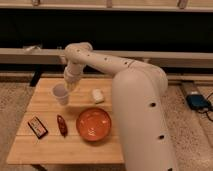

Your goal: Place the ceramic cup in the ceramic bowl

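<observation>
The ceramic cup [61, 94] is small, white and tapered. It hangs tilted over the left part of the wooden table [65, 147], held at its rim by my gripper [69, 85], which is shut on it. The ceramic bowl [93, 123] is wide, orange-red with pale streaks, and sits on the table to the right of and nearer than the cup, apart from it. My white arm [135, 95] reaches in from the lower right and bends down to the gripper.
A small white rounded block [97, 95] lies just behind the bowl. A dark red oblong item [62, 125] and a dark flat box [37, 126] lie at the front left. A dark rail and wall run behind the table. A blue device [198, 101] lies on the floor at the right.
</observation>
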Motion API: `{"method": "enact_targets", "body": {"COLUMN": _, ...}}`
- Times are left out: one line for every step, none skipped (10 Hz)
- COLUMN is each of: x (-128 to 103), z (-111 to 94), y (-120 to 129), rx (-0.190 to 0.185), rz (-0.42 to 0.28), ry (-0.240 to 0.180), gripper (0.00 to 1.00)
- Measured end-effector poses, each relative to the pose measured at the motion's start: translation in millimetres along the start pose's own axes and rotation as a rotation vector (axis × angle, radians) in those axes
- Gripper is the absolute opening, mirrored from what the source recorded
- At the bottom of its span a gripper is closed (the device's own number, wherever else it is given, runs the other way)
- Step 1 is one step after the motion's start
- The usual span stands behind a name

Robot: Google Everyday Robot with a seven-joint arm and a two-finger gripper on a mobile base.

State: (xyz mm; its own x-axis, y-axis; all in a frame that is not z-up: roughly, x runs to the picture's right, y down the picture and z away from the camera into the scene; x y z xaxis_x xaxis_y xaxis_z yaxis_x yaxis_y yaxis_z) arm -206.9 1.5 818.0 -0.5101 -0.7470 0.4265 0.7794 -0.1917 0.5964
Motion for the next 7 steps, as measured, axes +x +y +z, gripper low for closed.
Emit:
{"method": "enact_targets", "body": {"x": 0, "z": -1, "y": 0, "rx": -0.001, "rz": -0.002, "ry": 0.001, "gripper": 0.00}}
{"method": "enact_targets", "body": {"x": -1, "z": -3, "y": 1, "rx": -0.001, "rz": -0.004, "ry": 0.004, "gripper": 0.00}}
{"method": "enact_targets", "body": {"x": -4, "z": -5, "y": 2, "rx": -0.002, "rz": -0.003, "ry": 0.006, "gripper": 0.00}}
{"method": "enact_targets", "body": {"x": -10, "z": -10, "y": 7, "rx": -0.004, "rz": 0.001, "ry": 0.010, "gripper": 0.00}}
{"method": "enact_targets", "body": {"x": -18, "z": -15, "y": 12, "rx": -0.006, "rz": 0.005, "ry": 0.012, "gripper": 0.00}}
{"method": "enact_targets", "body": {"x": -34, "z": -23, "y": 21, "rx": -0.008, "rz": 0.014, "ry": 0.019, "gripper": 0.00}}
{"method": "enact_targets", "body": {"x": -43, "z": -28, "y": 28, "rx": -0.010, "rz": 0.022, "ry": 0.021, "gripper": 0.00}}
